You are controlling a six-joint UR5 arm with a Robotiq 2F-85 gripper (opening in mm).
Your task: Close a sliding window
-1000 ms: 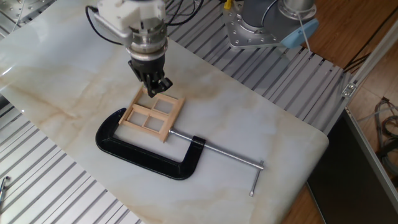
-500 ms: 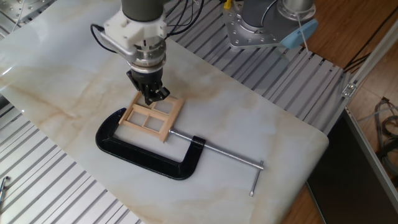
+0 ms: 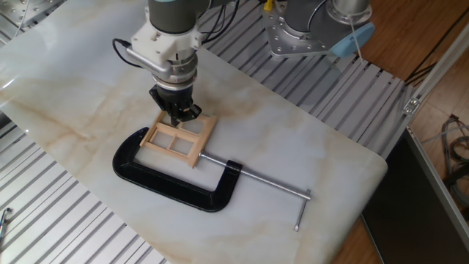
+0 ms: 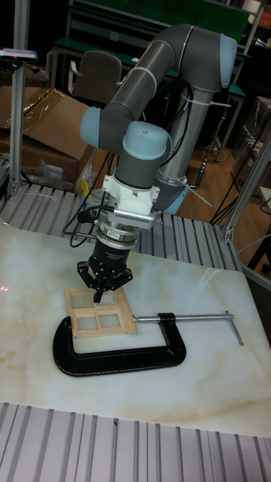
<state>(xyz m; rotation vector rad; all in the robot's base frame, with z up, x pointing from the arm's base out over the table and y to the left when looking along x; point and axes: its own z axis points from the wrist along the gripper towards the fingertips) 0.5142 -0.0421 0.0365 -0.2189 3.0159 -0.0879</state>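
Frankly, the gripper (image 3: 179,114) hides more than it shows: its black fingers (image 4: 99,288) point straight down at the far edge of the sliding window (image 3: 179,138), and their tips blend into the wood and shadow, but they are pinched shut, not gripping the frame. They seem to touch the top rail, though neither view settles it. The window, a light-wood frame with four panes, lies flat on the tabletop (image 3: 308,147) directly beneath the gripper and reaches toward the camera from it. A black C-clamp (image 3: 172,185) curves around the window's near side; one jaw sits at the frame's left corner and the long steel screw (image 3: 256,179) meets the right corner, running off to the right in both views and ending in a crossbar. How far the inner sash is slid cannot be made out at this size. The arm's upper part is cut off in the fixed view; the tall fixed view shows it whole. A cardboard box (image 4: 41,128) sits well behind the gripper, partly cropped. No writing or brand can be read anywhere.
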